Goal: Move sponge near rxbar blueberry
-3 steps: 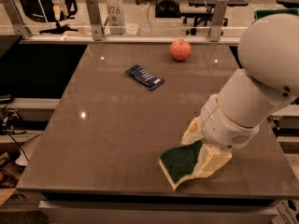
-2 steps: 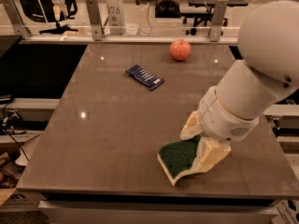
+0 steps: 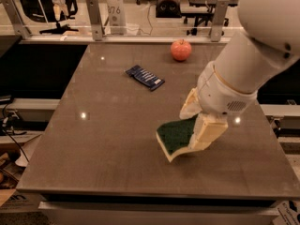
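The sponge [image 3: 176, 136], dark green on top over pale yellow foam, is held above the front right of the brown table [image 3: 103, 139]. My gripper [image 3: 196, 123] reaches down from the right with its cream fingers [image 3: 208, 132] on either side of the sponge's right end, closed on it. The sponge is tilted, its left end toward the table. The rxbar blueberry [image 3: 145, 77], a flat dark blue wrapper with white print, lies on the table farther back and to the left, well apart from the sponge.
A red apple [image 3: 181, 50] stands at the back of the table, right of the bar. A metal rail with posts [image 3: 96, 18] runs behind the table. My white arm [image 3: 253, 55] covers the table's right side.
My gripper and arm have shifted slightly up and back with the sponge held in it. The bar and apple have not moved.
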`<state>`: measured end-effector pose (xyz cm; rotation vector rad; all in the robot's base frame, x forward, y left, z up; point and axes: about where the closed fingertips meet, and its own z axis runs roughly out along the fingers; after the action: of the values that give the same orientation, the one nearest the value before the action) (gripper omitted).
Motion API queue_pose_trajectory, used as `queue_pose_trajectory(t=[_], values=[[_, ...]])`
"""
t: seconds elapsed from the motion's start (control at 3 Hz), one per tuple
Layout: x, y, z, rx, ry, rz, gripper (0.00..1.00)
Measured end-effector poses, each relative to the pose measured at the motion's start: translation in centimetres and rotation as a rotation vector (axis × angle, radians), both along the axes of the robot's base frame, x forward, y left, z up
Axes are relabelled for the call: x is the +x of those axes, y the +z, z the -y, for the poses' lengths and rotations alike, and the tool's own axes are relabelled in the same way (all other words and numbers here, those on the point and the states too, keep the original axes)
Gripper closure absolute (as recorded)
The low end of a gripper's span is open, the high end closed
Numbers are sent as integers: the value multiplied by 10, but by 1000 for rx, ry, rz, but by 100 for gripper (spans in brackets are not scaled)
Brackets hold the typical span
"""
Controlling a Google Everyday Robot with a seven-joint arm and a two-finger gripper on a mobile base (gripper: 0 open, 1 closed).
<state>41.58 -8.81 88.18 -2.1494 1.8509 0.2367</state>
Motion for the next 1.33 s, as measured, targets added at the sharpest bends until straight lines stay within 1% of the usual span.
queue_pose_trajectory(t=[0.33,0.67,1.0,1.33], values=[[23,12,-1,13,-29,21,100],[45,19,-2,11,-48,45,100],[68,18,-3,13,-75,63,100],[93,18,-8,11,-111,95,100]])
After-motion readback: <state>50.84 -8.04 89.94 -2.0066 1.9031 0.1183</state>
